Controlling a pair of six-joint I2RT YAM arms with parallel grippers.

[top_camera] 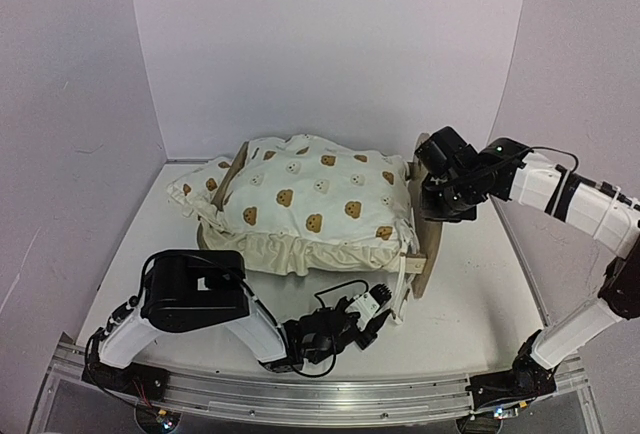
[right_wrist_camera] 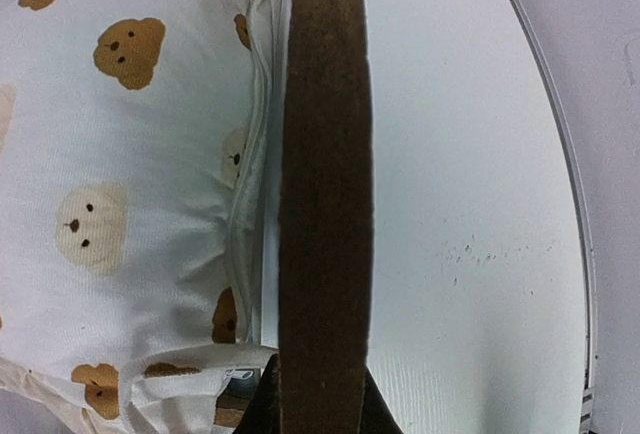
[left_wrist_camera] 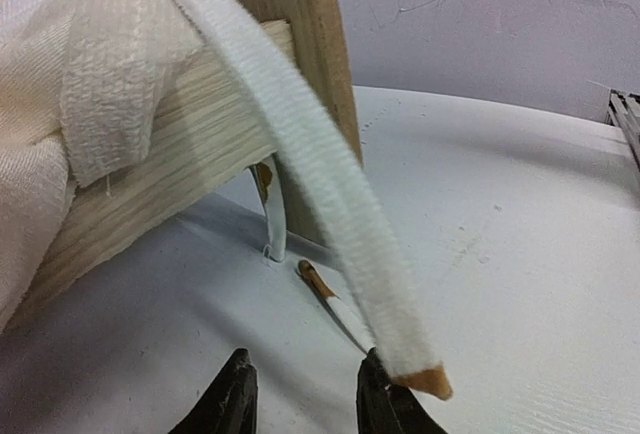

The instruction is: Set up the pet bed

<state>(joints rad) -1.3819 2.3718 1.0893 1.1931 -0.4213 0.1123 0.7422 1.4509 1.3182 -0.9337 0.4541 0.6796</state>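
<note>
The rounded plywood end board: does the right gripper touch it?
Touching. In the right wrist view, both fingers of the right gripper press the rounded plywood end board, no gap visible.

The pet bed point(top_camera: 433, 254) stands right way up near the middle of the desk point(top_camera: 480, 304), its length running left to right and slightly skewed. It is light plywood with 2 rounded end boards. The right board shows plainly, the left only as a sliver. Up close, the side rail is pale and grained, and one board's top edge is dark brown.
</note>
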